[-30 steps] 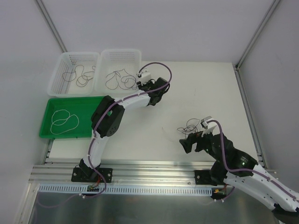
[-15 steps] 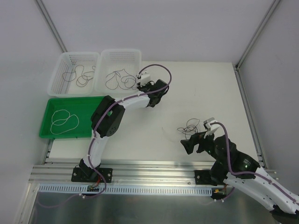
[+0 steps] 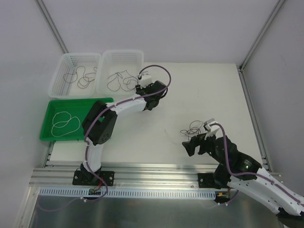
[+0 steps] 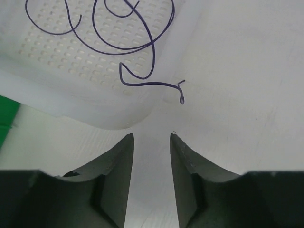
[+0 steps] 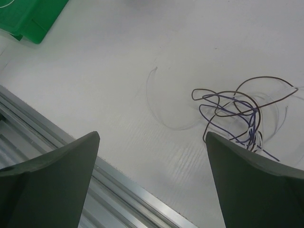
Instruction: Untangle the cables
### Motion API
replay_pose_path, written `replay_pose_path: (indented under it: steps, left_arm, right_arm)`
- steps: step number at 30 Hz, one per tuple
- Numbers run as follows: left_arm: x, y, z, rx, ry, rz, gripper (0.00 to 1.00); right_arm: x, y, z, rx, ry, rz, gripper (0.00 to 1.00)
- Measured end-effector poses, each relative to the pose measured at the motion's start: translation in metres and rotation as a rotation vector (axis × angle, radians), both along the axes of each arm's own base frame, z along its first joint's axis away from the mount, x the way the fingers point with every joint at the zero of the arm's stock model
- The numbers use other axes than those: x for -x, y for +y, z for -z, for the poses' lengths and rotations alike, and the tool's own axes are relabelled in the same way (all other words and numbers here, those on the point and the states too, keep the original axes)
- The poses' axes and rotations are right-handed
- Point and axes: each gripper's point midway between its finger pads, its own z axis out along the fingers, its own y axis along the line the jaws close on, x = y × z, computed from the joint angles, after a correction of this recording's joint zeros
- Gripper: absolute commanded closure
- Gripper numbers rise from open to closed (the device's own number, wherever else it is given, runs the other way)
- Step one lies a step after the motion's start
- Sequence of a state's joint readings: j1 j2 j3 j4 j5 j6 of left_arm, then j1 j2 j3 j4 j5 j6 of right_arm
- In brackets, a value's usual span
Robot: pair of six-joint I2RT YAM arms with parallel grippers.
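Leftward swung my left elbow (image 3: 99, 127) since 1 second ago. left gripper (image 4: 151, 137), narrowly parted and empty, faces the purple cable (image 4: 137, 47), its tail overhanging the basket (image 4: 71, 95) just ahead. Right gripper (image 5: 152, 134) is spread wide, tangle (image 5: 237, 114) ahead-right; grabbing 2 strands could tighten it.

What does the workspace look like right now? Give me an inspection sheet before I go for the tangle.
Surface: white table, no spills seen.
Job's things: tangle of dark and purple strands on the table ahead of the right gripper, clear strand beside it; purple strand in the right basket, its end over the rim; dark strand in the left basket; white loop in the green tray.
Clutter: nothing seen.
Grippers: left gripper, fingers slightly apart, empty, at the basket corner; right gripper wide open, empty.
Cables: purple hoses run along both arms.
Surroundings: white walls; metal rail at the near edge.
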State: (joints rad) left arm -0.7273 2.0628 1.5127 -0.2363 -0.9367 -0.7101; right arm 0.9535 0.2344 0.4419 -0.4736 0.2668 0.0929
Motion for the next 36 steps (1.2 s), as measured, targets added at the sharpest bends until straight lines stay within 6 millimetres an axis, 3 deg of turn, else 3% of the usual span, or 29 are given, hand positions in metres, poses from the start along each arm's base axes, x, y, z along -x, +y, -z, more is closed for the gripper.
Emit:
replay_pose_path:
  steps: [3,8,11,14,20,24,27,30,34,36]
  left_arm:
    - [0.013,-0.002,-0.032,0.052,0.008,0.079,0.34]
    - [0.041,0.002,-0.105,0.149,-0.022,0.217,0.04]
    - [0.058,0.012,-0.141,0.215,-0.025,0.298,0.01]
    - [0.075,0.037,-0.156,0.258,0.009,0.344,0.01]
    - [0.116,0.108,-0.147,0.306,0.111,0.333,0.01]
    - [0.147,0.135,-0.145,0.278,0.112,0.339,0.01]
    - [0.167,0.149,-0.137,0.244,0.100,0.346,0.01]
    - [0.178,0.159,-0.117,0.209,0.116,0.333,0.01]
    - [0.182,0.170,-0.087,0.166,0.167,0.304,0.01]
    - [0.183,0.178,-0.083,0.142,0.173,0.281,0.01]
  right_arm:
    - [-0.008,0.008,0.007,0.054,0.004,-0.009,0.00]
    - [-0.032,0.024,0.024,0.159,0.026,-0.020,0.00]
    - [-0.056,0.034,0.032,0.184,0.075,-0.014,0.00]
    - [-0.084,0.053,0.028,0.175,0.100,-0.031,0.01]
    - [-0.144,0.117,-0.004,0.085,0.070,-0.137,0.09]
    - [-0.188,0.159,-0.014,0.038,0.052,-0.214,0.17]
    - [-0.220,0.188,-0.006,0.024,0.052,-0.266,0.21]
    - [-0.246,0.206,0.012,0.013,0.071,-0.304,0.24]
    - [-0.279,0.217,0.037,-0.012,0.106,-0.325,0.28]
    - [-0.293,0.218,0.045,-0.034,0.119,-0.326,0.30]
